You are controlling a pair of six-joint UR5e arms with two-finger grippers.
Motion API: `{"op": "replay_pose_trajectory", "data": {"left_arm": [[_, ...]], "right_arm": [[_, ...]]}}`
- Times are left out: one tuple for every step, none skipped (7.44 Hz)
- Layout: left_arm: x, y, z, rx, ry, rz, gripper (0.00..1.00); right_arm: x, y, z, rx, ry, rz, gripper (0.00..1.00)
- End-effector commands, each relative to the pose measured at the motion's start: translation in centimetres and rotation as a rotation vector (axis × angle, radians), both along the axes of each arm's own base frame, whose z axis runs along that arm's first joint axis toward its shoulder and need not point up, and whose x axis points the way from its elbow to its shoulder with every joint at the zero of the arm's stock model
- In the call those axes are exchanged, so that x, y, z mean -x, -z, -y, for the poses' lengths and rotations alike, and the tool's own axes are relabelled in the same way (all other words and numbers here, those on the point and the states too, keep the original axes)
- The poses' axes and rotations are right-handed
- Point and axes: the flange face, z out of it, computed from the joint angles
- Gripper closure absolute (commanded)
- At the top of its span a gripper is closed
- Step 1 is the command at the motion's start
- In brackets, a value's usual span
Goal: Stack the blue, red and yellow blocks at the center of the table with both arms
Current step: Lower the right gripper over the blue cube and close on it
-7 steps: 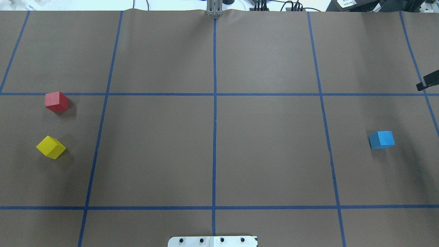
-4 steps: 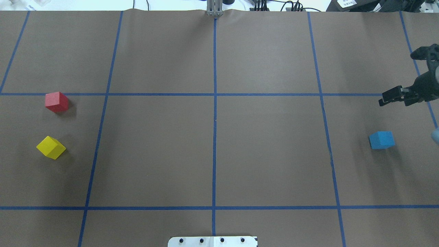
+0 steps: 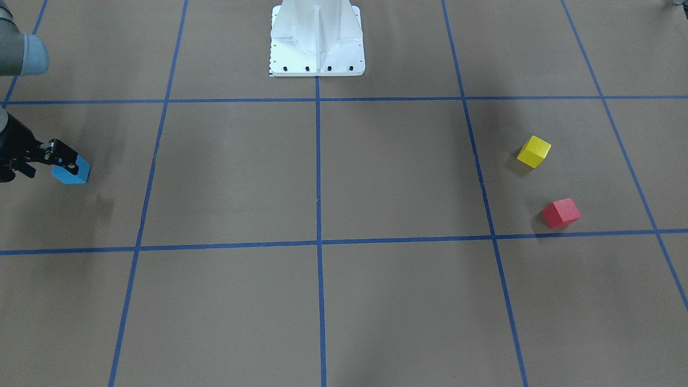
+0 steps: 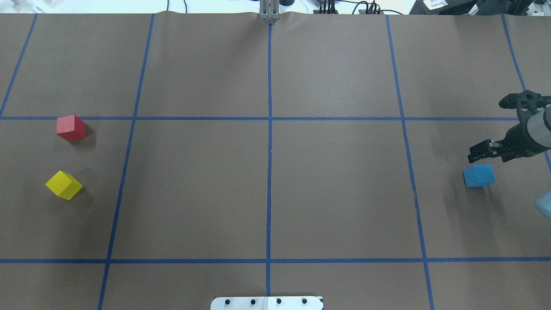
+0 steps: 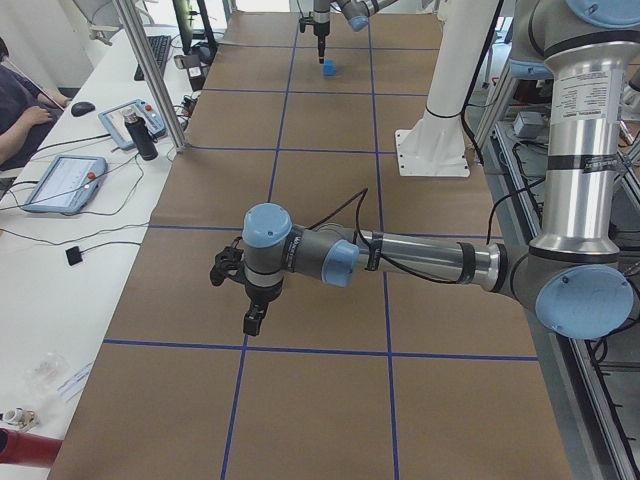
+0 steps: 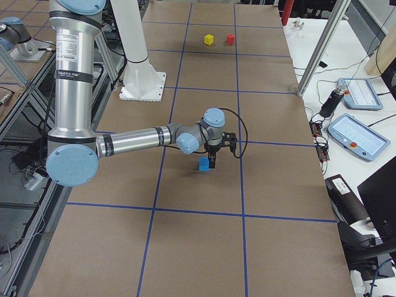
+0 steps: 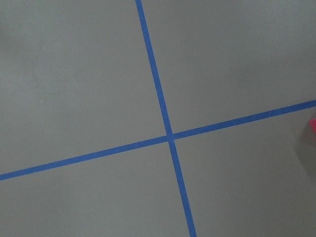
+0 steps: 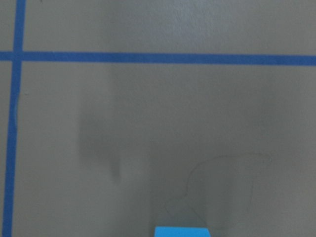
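The blue block [image 4: 478,175] lies at the table's right end; it also shows in the front view [image 3: 70,174] and at the bottom edge of the right wrist view [image 8: 181,231]. My right gripper [image 4: 478,151] looks open. It hangs low just past the block's far side, not around it, as the right side view [image 6: 213,162] shows. The red block [image 4: 71,128] and the yellow block [image 4: 63,185] lie at the left end. My left gripper [image 5: 250,322] hangs over the left end and shows only in the left side view. I cannot tell its state.
Blue tape lines form a grid on the brown table cover. The white robot base [image 3: 317,37] stands at the near middle edge. A side bench with teach pendants [image 6: 359,133] and an aluminium post [image 6: 322,43] run along the far edge.
My right arm has come in from the right edge and moved nearer to the blue block, towards the robot's side. The three blocks have not moved.
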Motion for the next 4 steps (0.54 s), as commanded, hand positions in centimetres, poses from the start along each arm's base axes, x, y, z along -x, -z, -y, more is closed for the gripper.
{"op": "replay_pose_trajectory", "data": {"left_arm": [[0.0,0.0,0.0,-0.002,-0.001,0.001,0.0],[0.0,0.0,-0.1,0.001,-0.001,-0.001,0.0],[0.0,0.0,-0.1,0.0,-0.002,-0.001,0.0],[0.0,-0.1,-0.1,0.002,-0.001,-0.001,0.0]], "right_arm": [[2.4,-1.0,-1.7,0.0,0.053,-0.033,0.01],[2.8,-1.1,-2.0,0.001,0.063,-0.035,0.01],[2.8,-1.9,-2.5,0.009,0.076,-0.047,0.01],[2.8,-2.3,-2.8,0.014,0.08,-0.052,0.03]]}}
